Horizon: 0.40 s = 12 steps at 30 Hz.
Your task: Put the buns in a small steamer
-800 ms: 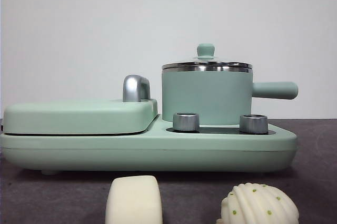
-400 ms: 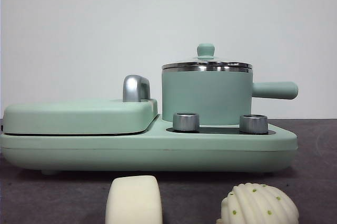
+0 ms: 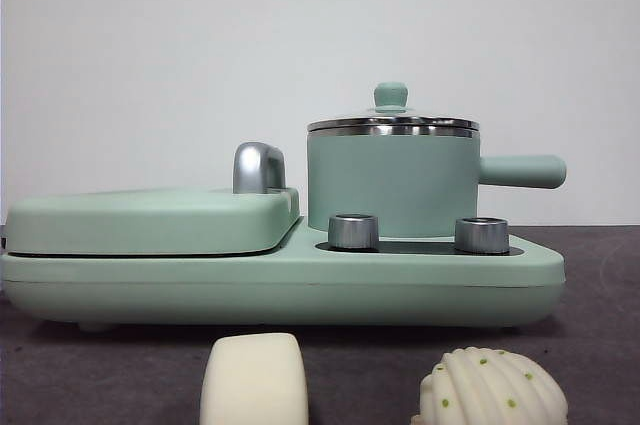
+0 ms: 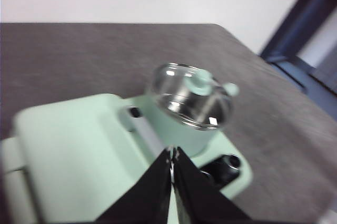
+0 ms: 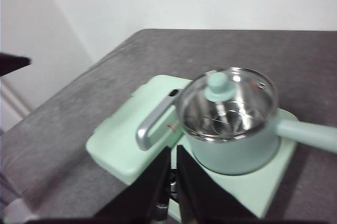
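Front view: the small steamer [image 3: 392,183] was seen right of centre in the frame, standing on the mint-green cooker base [image 3: 280,285], its glass lid [image 3: 392,121] seated on the steel rim and its straight handle [image 3: 522,171] pointing toward the right edge. The flat grill plate [image 3: 150,220] with its chrome handle [image 3: 258,167] was noted at left. Two steel knobs [image 3: 353,231] were recorded in front of the pot. The smooth bun [image 3: 254,380] was observed at bottom centre on the dark bench [image 3: 600,345], the ridged bun [image 3: 490,387] at bottom right, the two apart and both outside the steamer. No arm was seen here.

Left wrist view (blurred): the left pincer [image 4: 172,162] was seen with tips pressed together, nothing held, above the cooker; the lidded steamer [image 4: 192,103] lay beyond it at frame centre.

Right wrist view: the right pincer [image 5: 173,163] was seen empty, its black fingers [image 5: 157,176] nearly together with only a thin slit between them, the steamer [image 5: 231,124] at centre right.
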Each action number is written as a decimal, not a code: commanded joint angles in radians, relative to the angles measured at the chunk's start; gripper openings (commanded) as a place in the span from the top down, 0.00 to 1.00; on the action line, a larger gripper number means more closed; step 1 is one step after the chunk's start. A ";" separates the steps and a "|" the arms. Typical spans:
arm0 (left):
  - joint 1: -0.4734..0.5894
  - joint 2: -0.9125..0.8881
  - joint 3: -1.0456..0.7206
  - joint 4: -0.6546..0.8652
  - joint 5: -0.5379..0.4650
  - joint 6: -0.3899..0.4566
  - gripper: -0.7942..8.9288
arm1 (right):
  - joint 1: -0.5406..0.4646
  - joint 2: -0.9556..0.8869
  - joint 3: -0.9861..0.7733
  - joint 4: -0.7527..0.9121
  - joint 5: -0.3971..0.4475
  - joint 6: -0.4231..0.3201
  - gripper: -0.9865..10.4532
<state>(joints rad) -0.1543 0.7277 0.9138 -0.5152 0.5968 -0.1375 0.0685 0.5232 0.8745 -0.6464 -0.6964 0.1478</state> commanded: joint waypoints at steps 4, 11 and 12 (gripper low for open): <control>-0.010 0.025 0.025 0.012 0.051 0.021 0.91 | 0.002 0.005 0.018 0.014 -0.009 -0.031 0.90; -0.010 0.025 0.025 0.013 0.051 0.021 0.60 | 0.002 0.005 0.017 0.005 -0.010 -0.030 0.65; -0.010 0.025 0.025 0.014 0.051 0.021 0.51 | 0.002 0.005 0.017 0.005 -0.009 -0.030 0.59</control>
<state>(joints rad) -0.1619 0.7471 0.9180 -0.5133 0.6373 -0.1303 0.0685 0.5243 0.8745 -0.6472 -0.7048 0.1272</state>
